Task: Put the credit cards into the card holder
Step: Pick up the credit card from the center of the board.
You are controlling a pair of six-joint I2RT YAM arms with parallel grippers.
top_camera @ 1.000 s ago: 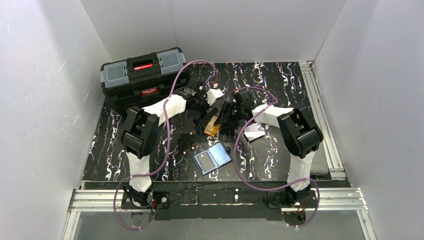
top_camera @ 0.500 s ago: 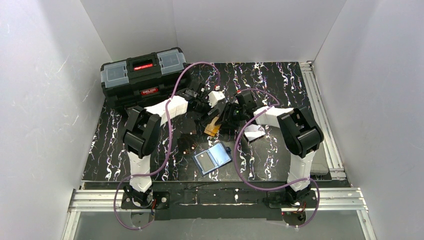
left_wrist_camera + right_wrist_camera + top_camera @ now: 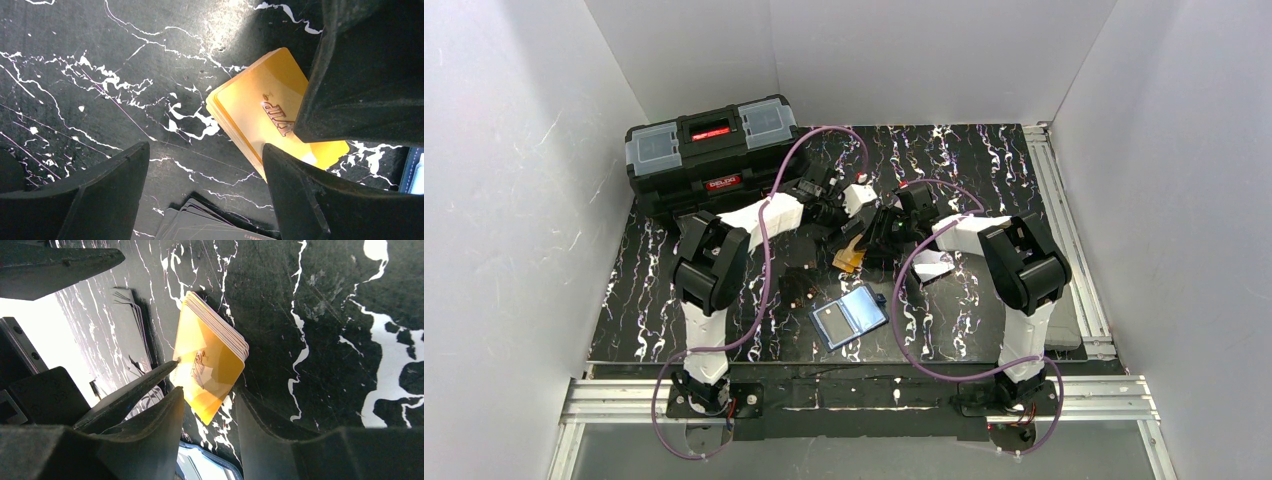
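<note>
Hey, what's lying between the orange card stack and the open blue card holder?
Nothing. Only bare black marbled tabletop separates the orange card stack from the card holder. The top external view shows this, and the right wrist view agrees.

A neat stack of orange-yellow credit cards point(image 3: 849, 256) lies flat on the black marbled tabletop point(image 3: 984, 170). The navy card holder point(image 3: 849, 315) lies open at its 6 o'clock, apart, with the light-blue inside facing up.
</note>
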